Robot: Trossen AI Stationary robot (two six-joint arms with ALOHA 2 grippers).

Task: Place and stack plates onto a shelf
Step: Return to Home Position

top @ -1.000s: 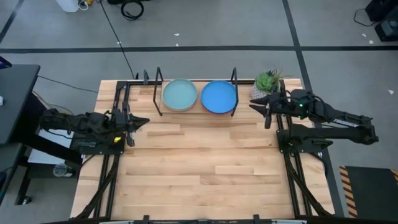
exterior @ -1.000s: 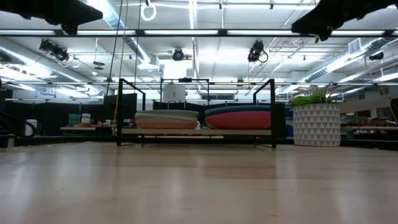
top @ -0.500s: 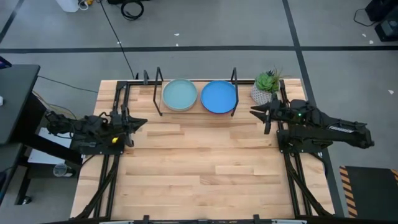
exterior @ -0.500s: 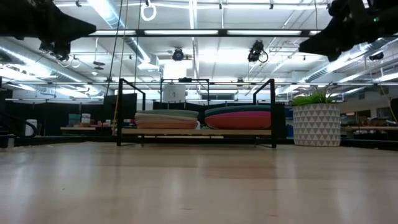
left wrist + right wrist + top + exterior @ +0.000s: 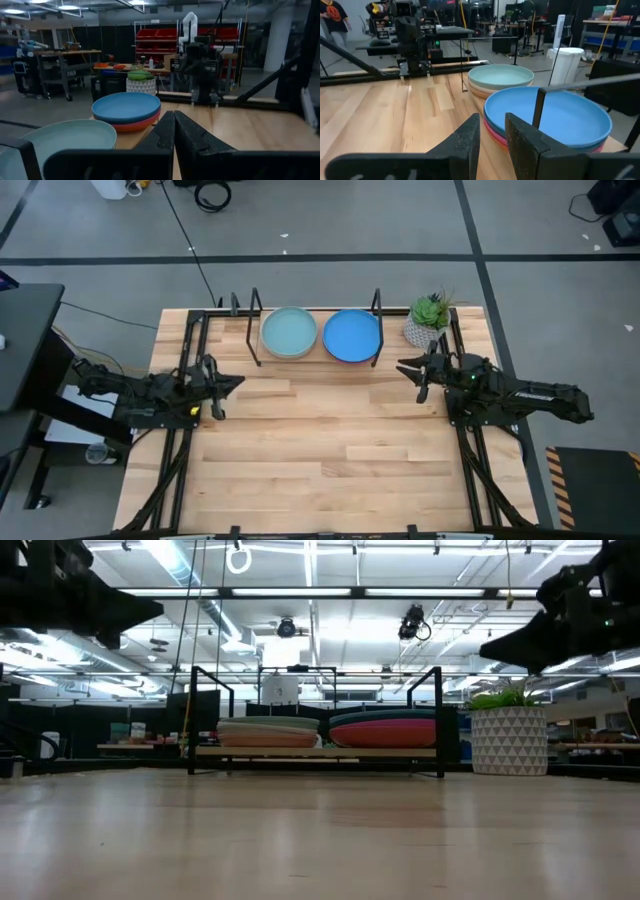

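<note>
Table surface: pale wood planks (image 5: 320,440), bare across the middle and near side. The shelf (image 5: 252,330) stands at the far edge, black posts upright. Two stacks of plates sit abreast in it, just beside each other: the light blue plate (image 5: 289,333) tops the left stack, the bright blue plate (image 5: 351,335) tops the right, with a magenta edge showing beneath it in the low view. A potted plant (image 5: 428,315) stands just right of the shelf.

Left gripper (image 5: 234,381) hangs above the table's left edge, fingers pressed together, holding nothing. Right gripper (image 5: 404,366) hangs above the right edge near the plant, fingers a narrow gap apart, holding nothing.

Room: grey floor with dark lines, ceiling strip lights (image 5: 310,592), red storage racks (image 5: 162,35), and a person (image 5: 332,15) standing far off.
</note>
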